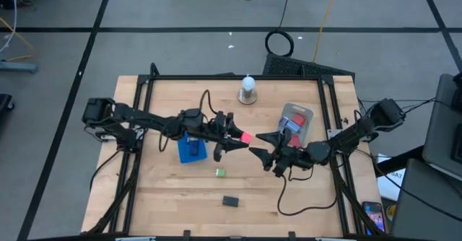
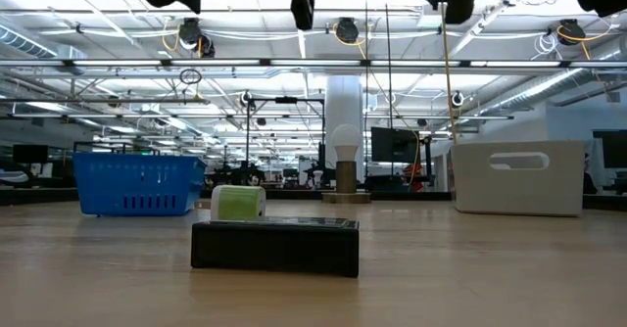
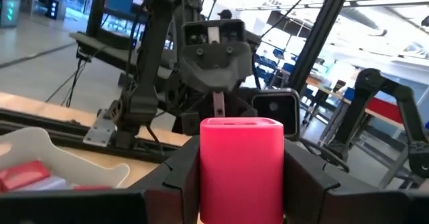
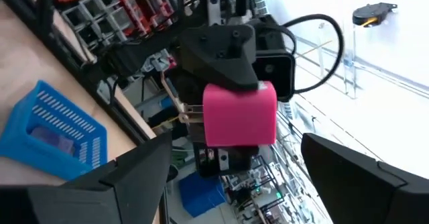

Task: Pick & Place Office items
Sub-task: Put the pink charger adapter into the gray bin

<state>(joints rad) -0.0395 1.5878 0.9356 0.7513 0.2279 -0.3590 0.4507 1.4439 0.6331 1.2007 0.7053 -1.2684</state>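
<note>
Midair, pink block (image 3: 241, 163) in left end effector (image 1: 235, 136)

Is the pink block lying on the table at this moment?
No, the left gripper holds the pink block between its fingers above the table, facing the open right gripper.

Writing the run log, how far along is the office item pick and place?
Done: red items already lie in the white tray, and something sits in the blue basket. In hand: the left gripper holds a pink block above mid-table, facing the open right gripper, seemingly a handover. Left: the green piece and black block on the table.
</note>
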